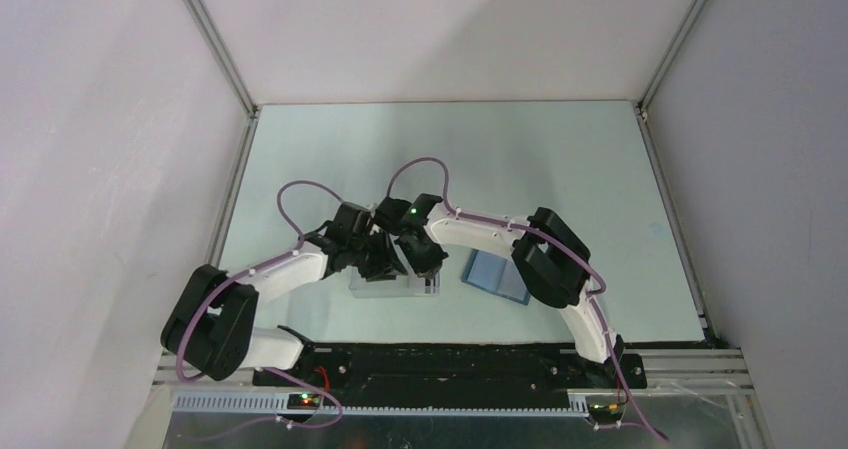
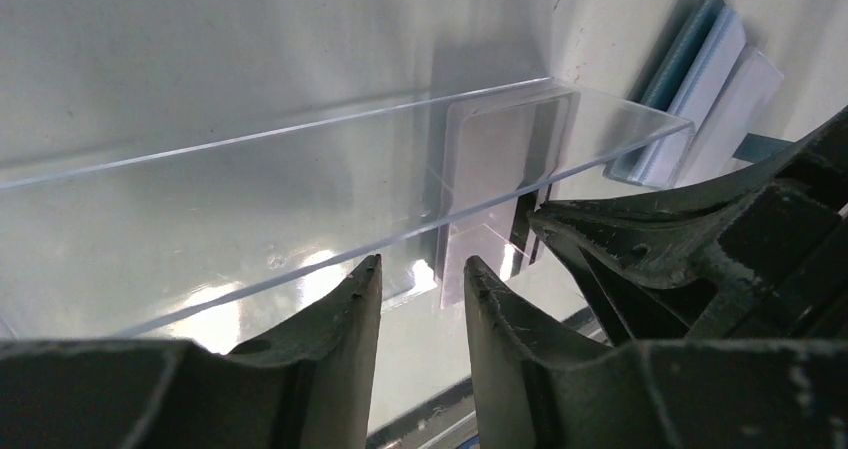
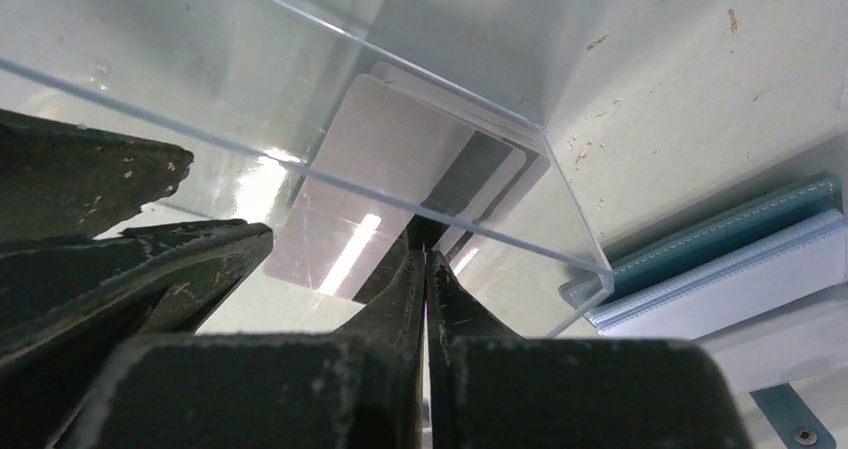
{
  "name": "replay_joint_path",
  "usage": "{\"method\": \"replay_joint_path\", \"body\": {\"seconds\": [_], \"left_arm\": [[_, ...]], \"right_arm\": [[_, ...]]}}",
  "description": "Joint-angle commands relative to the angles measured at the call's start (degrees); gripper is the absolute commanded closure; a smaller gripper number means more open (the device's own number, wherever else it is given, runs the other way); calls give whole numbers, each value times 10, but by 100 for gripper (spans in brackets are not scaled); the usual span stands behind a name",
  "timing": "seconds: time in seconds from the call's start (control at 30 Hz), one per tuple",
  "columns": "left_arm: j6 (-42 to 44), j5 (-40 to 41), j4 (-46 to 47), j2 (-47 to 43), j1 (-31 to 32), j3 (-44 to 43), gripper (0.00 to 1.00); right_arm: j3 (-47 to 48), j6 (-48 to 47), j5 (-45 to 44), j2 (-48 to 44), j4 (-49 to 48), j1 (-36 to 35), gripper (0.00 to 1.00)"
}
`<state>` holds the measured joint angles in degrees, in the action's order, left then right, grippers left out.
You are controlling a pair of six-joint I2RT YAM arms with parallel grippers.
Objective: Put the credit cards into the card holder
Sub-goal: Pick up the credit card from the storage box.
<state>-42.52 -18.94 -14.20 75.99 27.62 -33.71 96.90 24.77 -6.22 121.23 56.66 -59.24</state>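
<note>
The cards (image 3: 385, 169) sit in the box (image 1: 385, 289) by the near edge, mid-bench, with the holder (image 1: 495, 274) just right of it. The right claw (image 3: 428, 269) is pinched shut at their striped edge; I cannot tell if it grips one. The left claw (image 2: 422, 279) is slightly open and empty. Thin, stiff and slick, they are probably best pinched by an edge.

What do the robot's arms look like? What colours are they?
The left arm and the right arm have smooth white curved shells joined by chunky black joints. A thin purple cable loops along each one, clipped on in places. A small green light glows on one wrist. The left tool and the right tool have dark, rough, scuffed fingers that narrow toward the tips.
</note>
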Motion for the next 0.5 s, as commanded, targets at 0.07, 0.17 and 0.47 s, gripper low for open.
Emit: {"method": "replay_joint_path", "body": {"seconds": [0.07,0.17,0.47], "left_arm": [[-17,-40,53,18,0,7,60],[-24,-51,75,23,1,15,60],[-35,-68,100,37,1,25,61]], "right_arm": [[19,0,-8,21,7,-11,100],[17,3,13,24,-1,-10,100],[-8,15,64,20,-35,2,100]]}}
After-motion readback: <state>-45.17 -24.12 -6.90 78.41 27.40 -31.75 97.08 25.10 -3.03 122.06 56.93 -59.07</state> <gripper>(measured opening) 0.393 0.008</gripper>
